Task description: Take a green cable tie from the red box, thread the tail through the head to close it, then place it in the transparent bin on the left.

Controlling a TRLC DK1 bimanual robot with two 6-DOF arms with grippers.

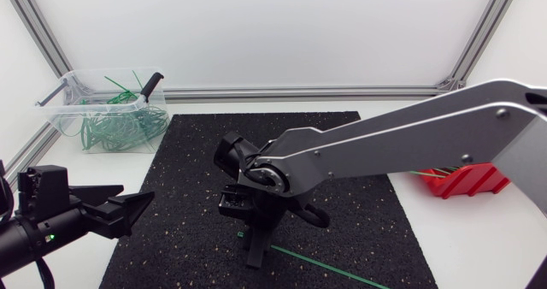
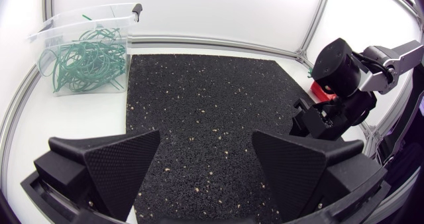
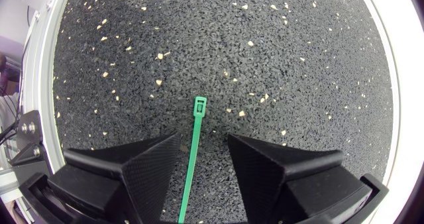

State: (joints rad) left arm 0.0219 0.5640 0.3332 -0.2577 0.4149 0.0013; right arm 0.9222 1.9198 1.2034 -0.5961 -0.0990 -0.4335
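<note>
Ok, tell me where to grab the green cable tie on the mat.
Pinch the green cable tie on its strap just behind the head, from straight above: it lies flat and straight on the mat, the open right gripper astride it.

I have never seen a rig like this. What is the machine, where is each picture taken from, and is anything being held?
This is a two-armed robot at a table. One picture looks down from above; the others come from a camera on each wrist. A green cable tie lies on the black mat between the open fingers of the right gripper, not held. The left gripper is open and empty. A transparent bin holds green ties; a red box stands opposite.
</note>
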